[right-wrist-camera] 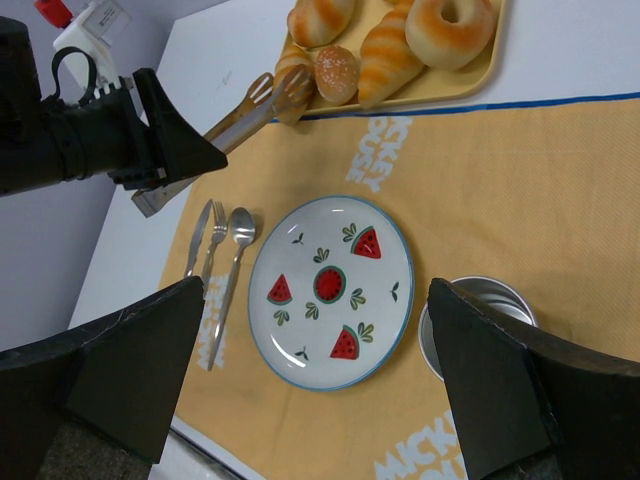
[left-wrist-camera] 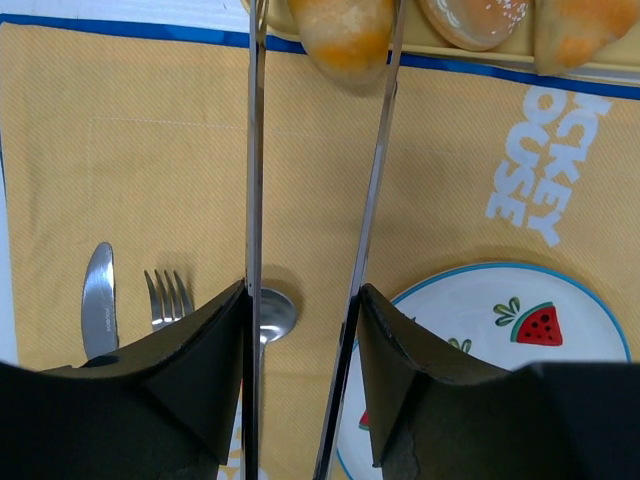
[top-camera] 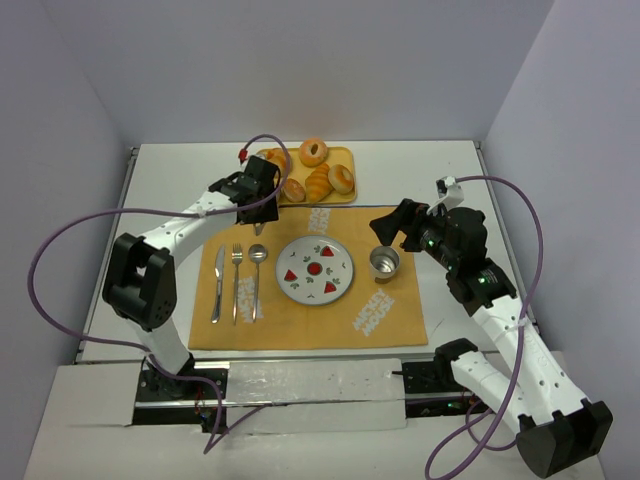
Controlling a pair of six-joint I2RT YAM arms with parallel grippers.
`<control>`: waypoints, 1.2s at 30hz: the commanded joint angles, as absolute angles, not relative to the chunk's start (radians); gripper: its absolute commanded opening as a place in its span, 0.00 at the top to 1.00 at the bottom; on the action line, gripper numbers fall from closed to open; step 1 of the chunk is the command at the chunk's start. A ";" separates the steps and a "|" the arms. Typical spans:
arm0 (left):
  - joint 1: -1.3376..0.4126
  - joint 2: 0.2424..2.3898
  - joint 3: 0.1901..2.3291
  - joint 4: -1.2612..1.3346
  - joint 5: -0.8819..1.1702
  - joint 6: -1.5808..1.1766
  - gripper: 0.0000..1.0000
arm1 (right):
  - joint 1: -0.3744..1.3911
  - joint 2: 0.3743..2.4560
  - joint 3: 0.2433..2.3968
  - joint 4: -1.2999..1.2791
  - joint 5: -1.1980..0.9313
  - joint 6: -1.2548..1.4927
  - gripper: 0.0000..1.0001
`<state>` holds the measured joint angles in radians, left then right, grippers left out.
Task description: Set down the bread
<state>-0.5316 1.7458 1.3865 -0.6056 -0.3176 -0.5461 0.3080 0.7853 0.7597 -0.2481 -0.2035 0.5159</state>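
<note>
The left gripper (left-wrist-camera: 303,300) is clamped on a pair of metal tongs (left-wrist-camera: 252,150), whose two arms stand apart and reach out to the yellow tray (right-wrist-camera: 470,80) at the far side of the desk. The bread (left-wrist-camera: 340,35), a ridged croissant, lies at the tray's near edge with its end between the tong tips. Whether the tips already press it cannot be told. The right gripper (top-camera: 385,228) hangs with its jaws apart and empty, near the metal cup (top-camera: 384,262).

The likely trouble is a grip on the tapered end alone: the croissant could pivot or slip out while crossing to the watermelon plate (right-wrist-camera: 390,260) and land on the placemat (top-camera: 390,310) or the spoon (left-wrist-camera: 272,312). The small bun (right-wrist-camera: 335,72) just beside it might be dragged along, and the tray's lip could snag a low lift.
</note>
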 commanded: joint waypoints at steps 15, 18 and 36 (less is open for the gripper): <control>-0.572 1.707 1.423 -0.606 -0.406 -0.560 0.68 | 0.314 0.787 0.765 -0.227 -0.192 0.512 0.00; -0.589 1.680 1.442 -0.627 -0.431 -0.558 0.70 | 0.316 0.787 0.764 -0.222 -0.193 0.514 0.00; -0.738 1.428 1.352 -0.675 -0.431 -0.595 0.73 | 0.314 0.795 0.755 -0.210 -0.190 0.515 0.00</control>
